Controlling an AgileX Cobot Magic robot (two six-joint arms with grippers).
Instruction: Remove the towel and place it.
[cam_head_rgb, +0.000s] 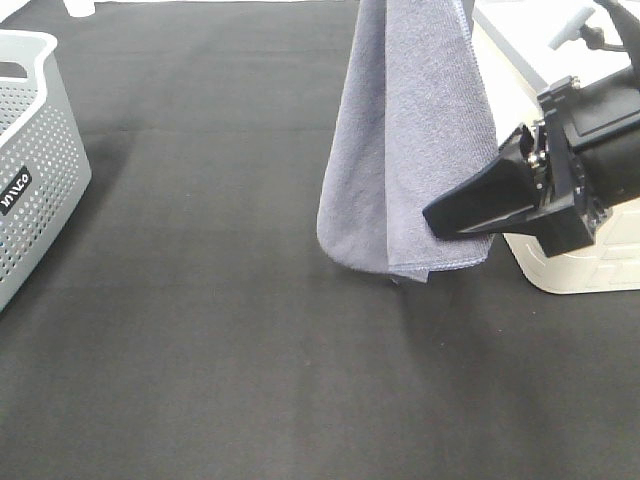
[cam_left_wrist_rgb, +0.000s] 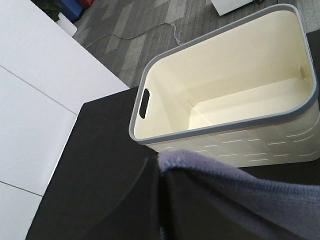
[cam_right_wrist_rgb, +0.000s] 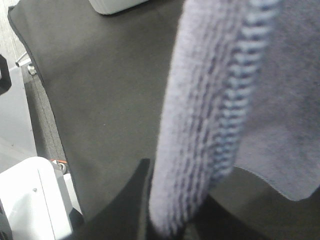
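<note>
The grey-lavender towel (cam_head_rgb: 410, 130) hangs folded from above the top of the exterior high view, its lower edge just over the black table cloth. The left gripper (cam_left_wrist_rgb: 162, 200) is outside that view; in the left wrist view a towel (cam_left_wrist_rgb: 240, 190) fold sits bunched at its dark fingers, shut on it. My right gripper (cam_head_rgb: 445, 218) reaches in from the right at the towel's lower right edge. The right wrist view shows a thick fold of towel (cam_right_wrist_rgb: 210, 100) running down between the right gripper's (cam_right_wrist_rgb: 170, 215) dark fingers, which are closed on it.
A cream basket (cam_head_rgb: 570, 260) stands directly behind the right arm at the right; the left wrist view shows this cream basket (cam_left_wrist_rgb: 225, 75) holding nothing. A grey perforated basket (cam_head_rgb: 30, 150) stands at the left edge. Black cloth (cam_head_rgb: 250, 350) covers the table.
</note>
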